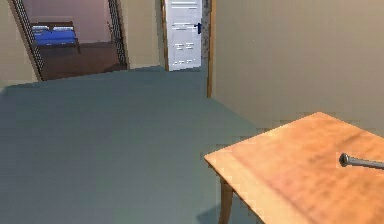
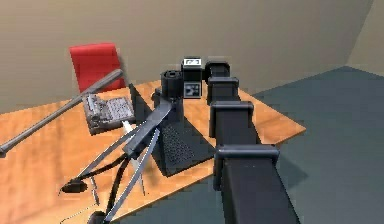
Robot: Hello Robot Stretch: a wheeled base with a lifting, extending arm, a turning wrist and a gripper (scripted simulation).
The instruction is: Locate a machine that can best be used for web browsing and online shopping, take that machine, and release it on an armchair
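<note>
The laptop (image 2: 185,150) reads as a dark slab with a finely speckled face, on the wooden worktop (image 2: 275,120) just beside the arm (image 2: 245,170). The pincer (image 2: 105,185) is near it; it is open and holds nothing.

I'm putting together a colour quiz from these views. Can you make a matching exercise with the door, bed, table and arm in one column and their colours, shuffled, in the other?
Things:
1. door
2. bed
3. table
4. arm

Colours:
A. brown
B. black
C. white
D. blue

Pairs: 1-C; 2-D; 3-A; 4-B
</note>
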